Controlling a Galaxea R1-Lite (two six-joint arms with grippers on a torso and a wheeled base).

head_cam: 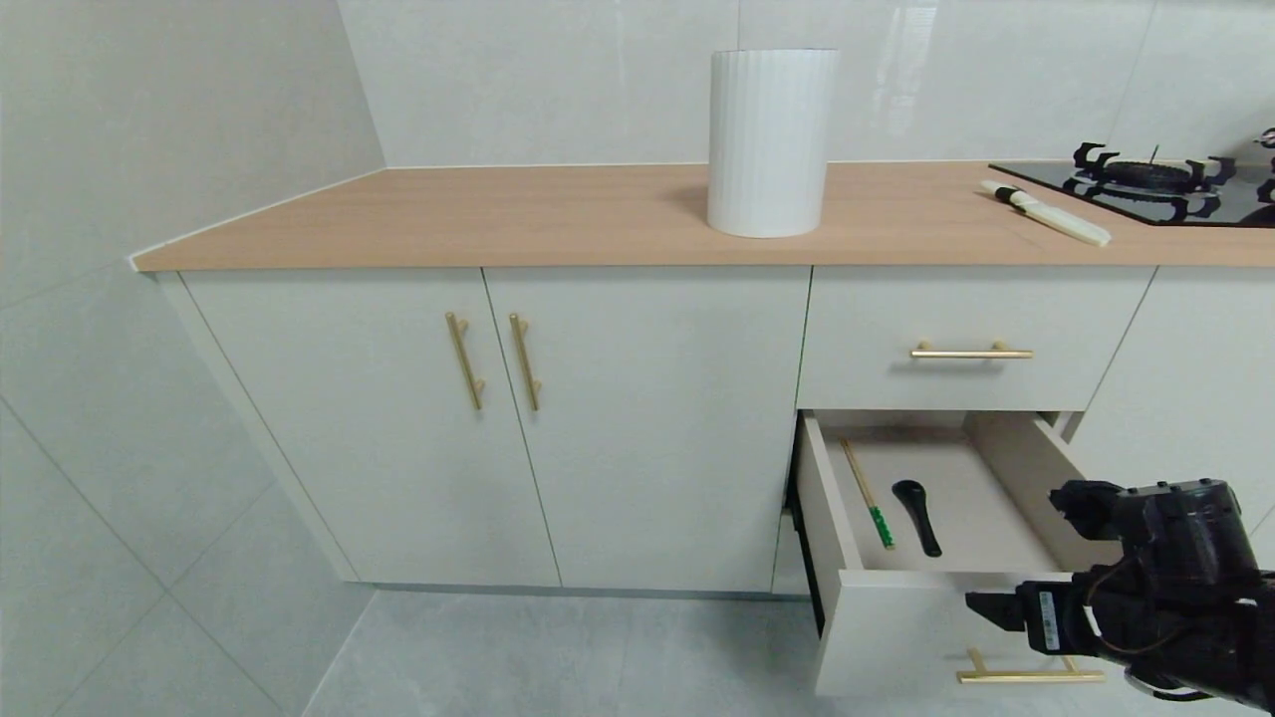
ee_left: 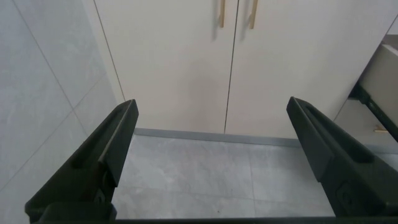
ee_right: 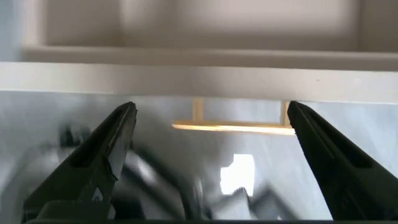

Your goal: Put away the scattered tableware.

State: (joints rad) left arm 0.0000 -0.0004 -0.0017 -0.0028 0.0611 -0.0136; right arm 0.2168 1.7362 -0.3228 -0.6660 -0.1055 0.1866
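Open lower drawer (head_cam: 822,498), chopsticks (head_cam: 867,493) and black spoon (head_cam: 918,513) inside, white knife (head_cam: 1046,212) on bench (head_cam: 498,214) beside hob (head_cam: 1146,194), right end effector (head_cam: 1016,550) released at its front, left end effector (ee_left: 211,109) released facing cupboard doors (ee_left: 186,62)

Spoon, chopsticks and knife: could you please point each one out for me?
spoon (head_cam: 918,518), head view, on its handle.
chopsticks (head_cam: 866,493), head view, mid-shaft.
knife (head_cam: 1066,224), head view, on its pale blade end.

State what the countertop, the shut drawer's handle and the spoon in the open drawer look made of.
Countertop: wood-look, probably laminate; even matte tan surface. Handle: brass-coloured metal, seemingly brushed; soft gleam. Spoon: glossy black, plastic or lacquer; cannot tell which.
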